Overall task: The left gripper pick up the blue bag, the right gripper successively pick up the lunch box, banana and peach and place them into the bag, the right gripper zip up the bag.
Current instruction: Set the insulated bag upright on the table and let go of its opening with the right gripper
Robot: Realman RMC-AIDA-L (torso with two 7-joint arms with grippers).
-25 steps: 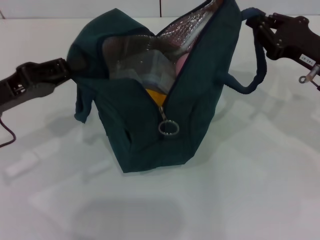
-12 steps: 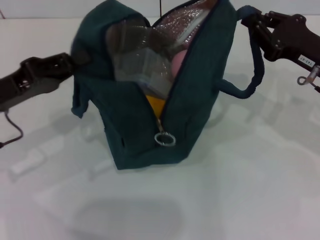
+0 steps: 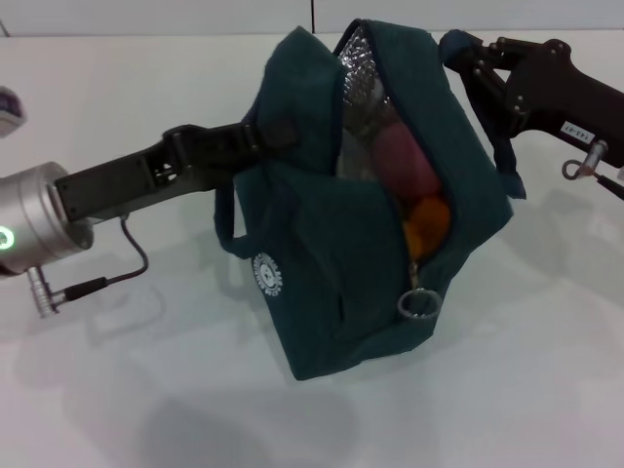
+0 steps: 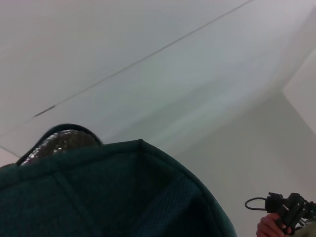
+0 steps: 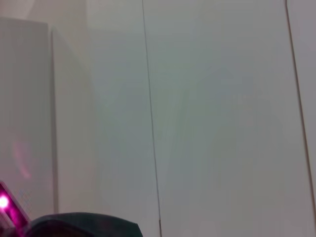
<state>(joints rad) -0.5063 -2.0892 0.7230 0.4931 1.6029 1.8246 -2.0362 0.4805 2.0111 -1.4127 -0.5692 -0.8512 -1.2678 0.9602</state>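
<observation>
White glossy table (image 3: pixel 507 390) with soft shadows and light reflections, pale wall panels (image 5: pixel 222 123) with thin vertical seams, even indoor light

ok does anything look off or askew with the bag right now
The blue bag hangs tilted between the left gripper and right gripper, its zipper open. The peach and banana sit near the lower end of the opening, where they might slide out.
</observation>
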